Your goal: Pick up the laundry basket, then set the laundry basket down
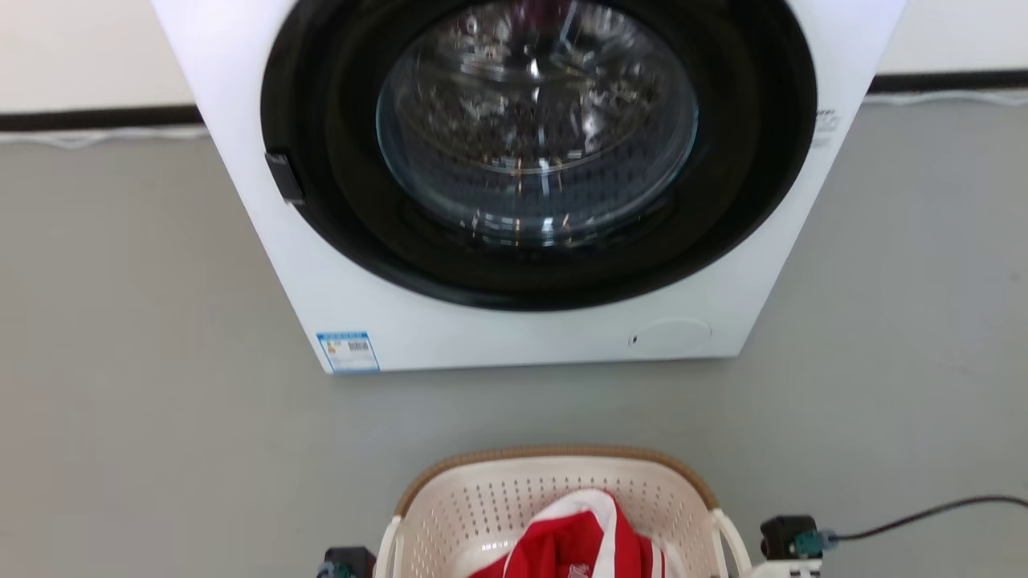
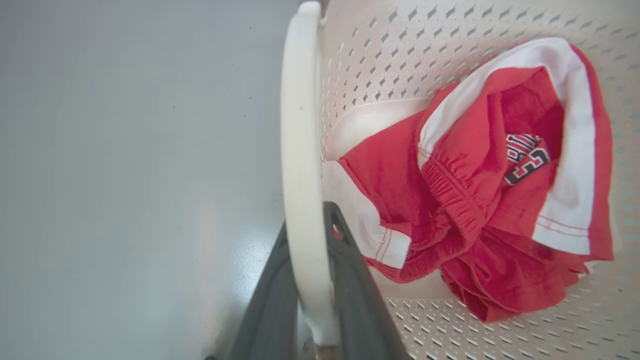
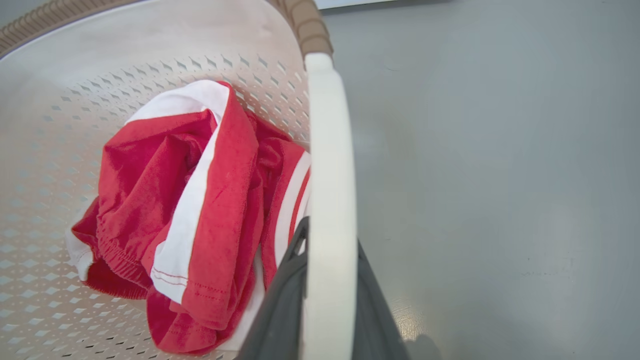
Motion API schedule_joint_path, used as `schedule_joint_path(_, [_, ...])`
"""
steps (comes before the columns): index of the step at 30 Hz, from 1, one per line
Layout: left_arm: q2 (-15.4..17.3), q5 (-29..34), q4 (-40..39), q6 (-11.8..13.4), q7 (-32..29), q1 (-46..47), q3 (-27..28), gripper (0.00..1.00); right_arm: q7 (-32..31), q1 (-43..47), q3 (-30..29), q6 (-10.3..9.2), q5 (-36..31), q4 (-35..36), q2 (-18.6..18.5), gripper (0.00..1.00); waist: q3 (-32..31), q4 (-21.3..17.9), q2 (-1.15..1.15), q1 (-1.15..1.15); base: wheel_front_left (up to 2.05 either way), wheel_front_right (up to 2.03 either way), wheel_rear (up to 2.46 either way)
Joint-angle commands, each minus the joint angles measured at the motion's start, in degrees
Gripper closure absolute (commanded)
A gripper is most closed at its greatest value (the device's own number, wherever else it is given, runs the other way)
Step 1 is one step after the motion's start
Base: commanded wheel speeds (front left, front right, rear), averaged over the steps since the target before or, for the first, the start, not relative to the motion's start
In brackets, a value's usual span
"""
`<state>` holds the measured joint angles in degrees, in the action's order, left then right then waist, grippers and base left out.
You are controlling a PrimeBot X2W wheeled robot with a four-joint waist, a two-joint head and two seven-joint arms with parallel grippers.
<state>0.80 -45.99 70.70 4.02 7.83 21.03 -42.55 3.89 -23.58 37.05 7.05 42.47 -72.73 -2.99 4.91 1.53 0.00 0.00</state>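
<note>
- The left tool (image 2: 307,222) is clamping the laundry basket's (image 1: 554,486) left loop handle (image 2: 300,125); the right tool (image 3: 330,235) is clamping the right loop handle (image 3: 327,150).
- The basket is lying between both tools, its long axis spanning them equally.

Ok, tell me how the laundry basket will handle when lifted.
Probably light: the laundry basket is perforated plastic holding one crumpled red garment. Likely stiff, keeping its shape. With the left gripper and right gripper each astride a loop handle, it should stay level, though it may swing.

Garment (image 1: 574,539) in laundry basket (image 1: 522,494), before washer (image 1: 498,341).
</note>
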Motion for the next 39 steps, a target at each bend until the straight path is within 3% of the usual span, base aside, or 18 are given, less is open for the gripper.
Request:
schedule_joint_path(1, [2.1,-0.5,0.3,1.1,0.6,0.2,1.2,1.0,0.0,1.0,1.6,0.44,0.6,0.7,0.1,1.0,-2.5,-0.3,0.0,0.0,0.0,0.0,0.0])
schedule_joint_path(9, [2.1,-1.3,1.4,1.3,1.3,-1.1,0.7,1.0,0.5,2.1,4.3,0.44,4.2,0.2,0.1,1.0,-5.1,-0.2,0.0,0.0,0.0,0.0,0.0])
schedule_joint_path(39, [2.1,-3.8,2.2,1.4,2.5,-1.0,-1.9,1.0,2.8,0.9,12.4,0.44,12.0,-1.1,0.1,1.0,-5.6,0.2,0.0,0.0,0.0,0.0,0.0])
